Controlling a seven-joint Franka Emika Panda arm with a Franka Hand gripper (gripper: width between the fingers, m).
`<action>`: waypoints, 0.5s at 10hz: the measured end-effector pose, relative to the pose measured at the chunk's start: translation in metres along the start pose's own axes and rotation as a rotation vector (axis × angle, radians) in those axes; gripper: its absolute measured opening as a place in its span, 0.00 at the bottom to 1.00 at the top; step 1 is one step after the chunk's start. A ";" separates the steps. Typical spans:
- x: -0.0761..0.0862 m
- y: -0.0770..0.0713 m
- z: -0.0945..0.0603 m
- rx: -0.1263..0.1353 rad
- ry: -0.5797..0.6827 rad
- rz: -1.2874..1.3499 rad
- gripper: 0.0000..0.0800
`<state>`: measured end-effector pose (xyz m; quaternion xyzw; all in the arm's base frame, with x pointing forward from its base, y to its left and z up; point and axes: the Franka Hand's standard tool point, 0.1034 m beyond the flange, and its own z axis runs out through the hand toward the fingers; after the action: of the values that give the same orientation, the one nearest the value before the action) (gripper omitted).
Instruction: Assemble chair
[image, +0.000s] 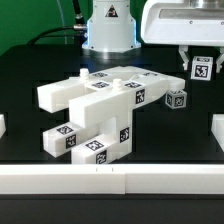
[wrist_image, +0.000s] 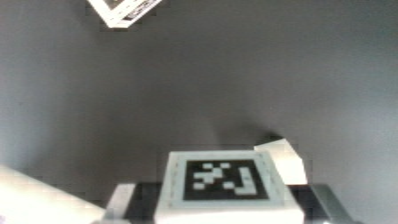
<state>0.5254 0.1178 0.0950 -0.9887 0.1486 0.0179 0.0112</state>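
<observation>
**Exterior view.** The partly built chair (image: 98, 115) stands near the middle of the table (image: 30, 70). It is a blocky white stack with bars reaching toward the exterior view's left and front. The gripper (image: 200, 62) is high at the exterior view's right, well apart from the chair. Its jaws pinch a small tagged piece (image: 200, 72), which hangs clear of the table. I judge it is carried aloft so that it can pass over the other parts without knocking them.

A loose tagged cube (image: 175, 98) lies on the table below the held piece and slightly to the exterior view's left, near the chair. I rate it the nearest obstacle to any straight descent. A white rim (image: 110, 181) bounds the table at the front, and short white pieces close both sides. There is open dark table behind the chair and at the exterior view's right, but room in front of the chair is tight.

**Wrist view.** The held piece (wrist_image: 221, 178) sits close under the camera with its tag facing the lens. Grey fingers (wrist_image: 121, 203) flank it, so the grip looks square. Beyond it I see bare table (wrist_image: 196, 90) and a white block close beside it, so the room directly beneath may not be free. A tagged corner of another white part (wrist_image: 128, 11) shows at the picture's margin, well apart from the held piece. A white shape (wrist_image: 32, 195) lies at another margin, and I cannot tell what it is.
</observation>
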 end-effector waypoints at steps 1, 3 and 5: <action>0.018 0.014 -0.014 0.004 -0.006 -0.051 0.34; 0.058 0.046 -0.041 0.028 -0.008 -0.076 0.34; 0.069 0.056 -0.041 0.026 -0.008 -0.076 0.34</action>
<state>0.5764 0.0425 0.1326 -0.9933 0.1112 0.0195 0.0254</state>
